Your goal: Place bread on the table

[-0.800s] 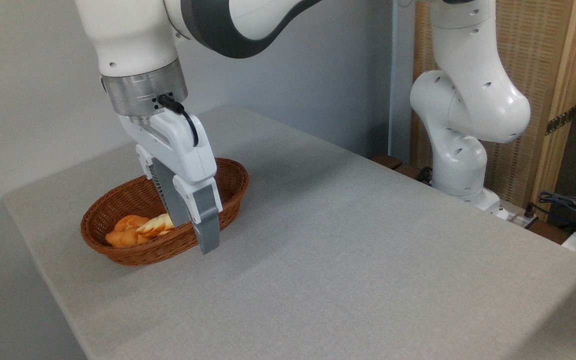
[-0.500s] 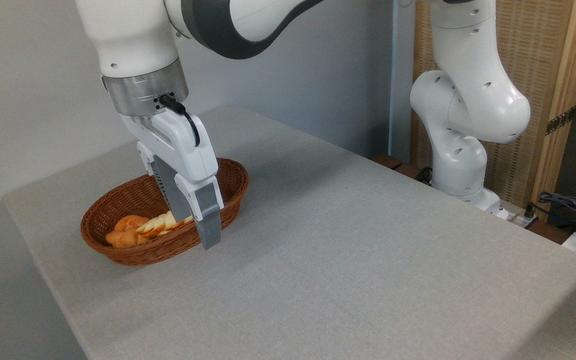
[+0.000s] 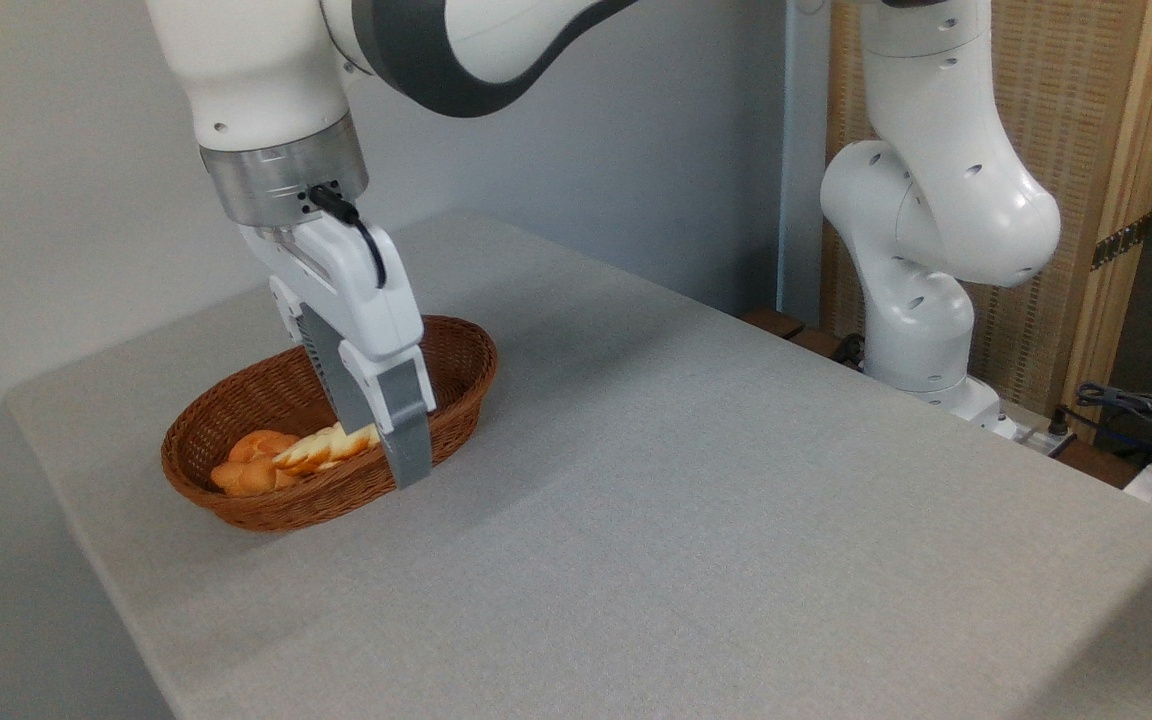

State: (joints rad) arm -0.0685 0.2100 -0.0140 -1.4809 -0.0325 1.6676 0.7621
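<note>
The bread (image 3: 324,449), a pale cream and golden braided loaf, lies inside the brown wicker basket (image 3: 266,512). My gripper (image 3: 384,450) reaches down into the basket's right half and is open; the grey front finger (image 3: 406,440) hides the bread's right end. The loaf rests low in the basket. The light-grey table (image 3: 686,500) carries the basket near its left end.
A small round orange bun (image 3: 251,465) sits in the basket just left of the bread. The arm's white base (image 3: 921,330) stands beyond the table's far right edge, with cables (image 3: 1136,405) at the right. A wall runs behind.
My gripper has shifted slightly left, and the bread and the bun stayed put.
</note>
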